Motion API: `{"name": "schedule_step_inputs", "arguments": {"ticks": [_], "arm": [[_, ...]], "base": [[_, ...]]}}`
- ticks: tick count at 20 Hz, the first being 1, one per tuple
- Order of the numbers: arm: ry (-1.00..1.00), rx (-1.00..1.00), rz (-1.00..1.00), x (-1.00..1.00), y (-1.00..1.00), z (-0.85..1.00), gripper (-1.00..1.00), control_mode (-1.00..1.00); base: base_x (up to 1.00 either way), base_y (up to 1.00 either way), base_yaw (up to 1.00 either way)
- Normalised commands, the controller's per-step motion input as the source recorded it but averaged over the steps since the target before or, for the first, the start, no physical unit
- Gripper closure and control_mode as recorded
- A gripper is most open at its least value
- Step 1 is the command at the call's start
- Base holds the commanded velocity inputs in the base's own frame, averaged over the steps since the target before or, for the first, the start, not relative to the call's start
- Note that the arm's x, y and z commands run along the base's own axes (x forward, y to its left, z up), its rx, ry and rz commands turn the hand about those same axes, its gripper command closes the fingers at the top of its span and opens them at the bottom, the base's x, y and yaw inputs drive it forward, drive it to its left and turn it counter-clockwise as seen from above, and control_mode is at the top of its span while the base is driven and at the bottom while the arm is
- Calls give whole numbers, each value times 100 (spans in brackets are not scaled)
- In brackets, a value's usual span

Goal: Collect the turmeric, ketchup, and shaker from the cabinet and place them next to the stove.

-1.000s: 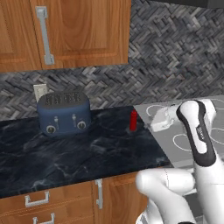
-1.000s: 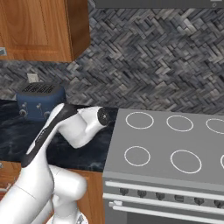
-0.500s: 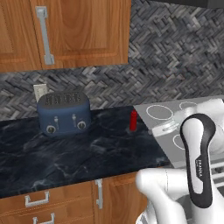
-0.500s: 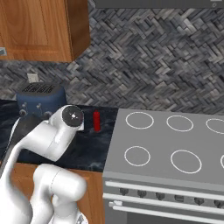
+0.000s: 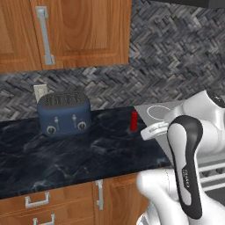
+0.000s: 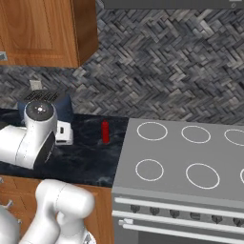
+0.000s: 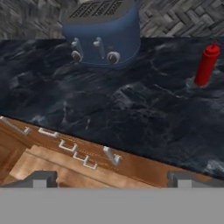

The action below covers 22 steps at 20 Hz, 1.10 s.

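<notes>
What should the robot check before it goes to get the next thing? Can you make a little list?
1. The ketchup stands upright on the dark counter: ok.
2. The ketchup sits beside the stove: ok.
3. The gripper is open and holds nothing: ok.
4. The gripper is away from the ketchup, so it will not knock it over: ok.
5. The blue toaster is apart from the ketchup: ok.
6. The turmeric and shaker are next to the stove: not ok; just the ketchup is there.
</notes>
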Motion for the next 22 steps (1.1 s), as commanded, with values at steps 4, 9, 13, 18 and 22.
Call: {"name": "schedule_step_inputs", "arguments": {"ticks": [4, 9, 13, 18, 22], "arm": [[0, -1, 0, 0, 0, -2, -100, 100], [0, 0, 0, 0, 0, 0, -100, 100], [0, 0, 0, 0, 0, 0, -100, 100], [0, 0, 0, 0, 0, 0, -100, 100], [0, 0, 0, 0, 0, 0, -100, 100]], "base": [[-28, 7, 0], [-84, 91, 15], [-36, 100, 33], [-9, 96, 46], [-8, 86, 47]]}}
